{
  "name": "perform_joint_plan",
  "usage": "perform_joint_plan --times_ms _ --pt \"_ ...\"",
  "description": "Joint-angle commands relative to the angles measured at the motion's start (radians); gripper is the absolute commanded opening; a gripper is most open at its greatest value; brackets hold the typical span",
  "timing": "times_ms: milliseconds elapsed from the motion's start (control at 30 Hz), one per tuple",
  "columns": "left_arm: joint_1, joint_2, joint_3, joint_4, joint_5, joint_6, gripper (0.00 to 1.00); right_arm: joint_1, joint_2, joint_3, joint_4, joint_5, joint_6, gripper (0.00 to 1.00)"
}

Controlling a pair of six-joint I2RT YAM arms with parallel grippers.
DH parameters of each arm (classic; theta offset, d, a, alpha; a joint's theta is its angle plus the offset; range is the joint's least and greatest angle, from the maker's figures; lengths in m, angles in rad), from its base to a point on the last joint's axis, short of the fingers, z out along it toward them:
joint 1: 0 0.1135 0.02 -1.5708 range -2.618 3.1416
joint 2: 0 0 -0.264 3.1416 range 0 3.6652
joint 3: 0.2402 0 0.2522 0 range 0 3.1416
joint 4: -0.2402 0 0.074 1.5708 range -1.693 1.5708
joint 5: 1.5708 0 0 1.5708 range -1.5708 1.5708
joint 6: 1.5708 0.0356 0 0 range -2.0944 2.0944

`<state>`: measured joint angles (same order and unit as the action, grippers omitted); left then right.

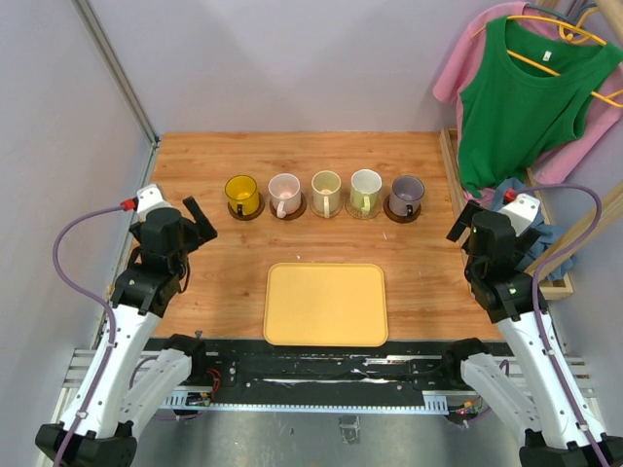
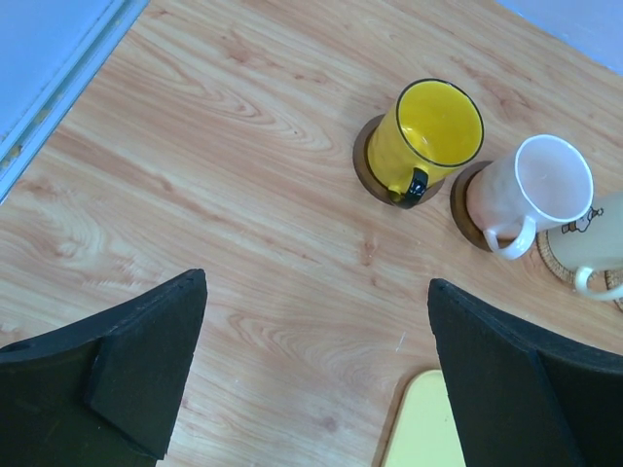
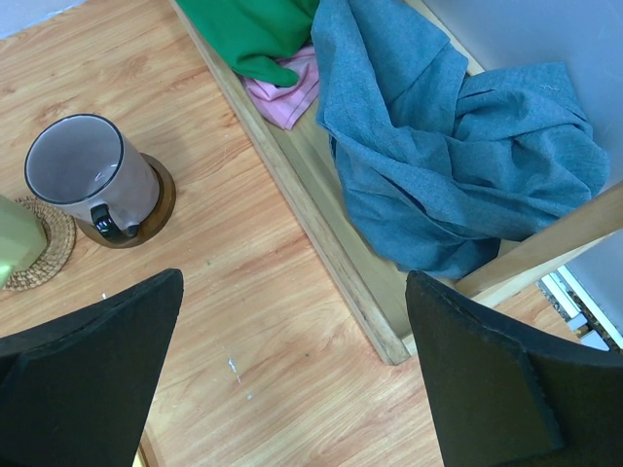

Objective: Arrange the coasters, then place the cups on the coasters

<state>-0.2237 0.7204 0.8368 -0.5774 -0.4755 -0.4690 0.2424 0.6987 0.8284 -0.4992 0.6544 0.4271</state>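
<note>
Several cups stand in a row at the back of the table, each on its own coaster: yellow (image 1: 241, 194), pink (image 1: 284, 192), cream (image 1: 326, 191), pale green (image 1: 366, 190) and grey-purple (image 1: 408, 191). The left wrist view shows the yellow cup (image 2: 433, 136) on a dark coaster (image 2: 363, 163), the pink cup (image 2: 540, 190) and the cream cup (image 2: 599, 243) on a tan coaster (image 2: 553, 258). The right wrist view shows the grey-purple cup (image 3: 88, 170) on a dark coaster (image 3: 161, 199). My left gripper (image 1: 202, 226) (image 2: 316, 292) and right gripper (image 1: 461, 222) (image 3: 292, 282) hang open and empty, clear of the row.
A yellow rectangular tray (image 1: 326, 304) lies near the front middle. A wooden rack edge (image 3: 321, 224) runs along the table's right side with a blue cloth (image 3: 458, 146) in it. Green and pink garments (image 1: 526, 97) hang at the back right. A wall borders the left.
</note>
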Motion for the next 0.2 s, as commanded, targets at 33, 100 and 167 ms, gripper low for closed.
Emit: perform_joint_plan --times_ms 33,100,167 --pt "0.009 -0.025 -0.022 0.005 -0.058 -0.003 1.00 -0.012 -0.002 0.011 -0.018 -0.001 0.020 0.98" --pt "0.009 -0.026 -0.022 -0.001 -0.065 -0.007 1.00 -0.012 -0.004 0.011 -0.018 -0.002 0.019 0.98" --pt "0.009 -0.026 -0.024 -0.006 -0.071 -0.019 1.00 -0.012 -0.005 0.011 -0.018 -0.003 0.017 0.98"
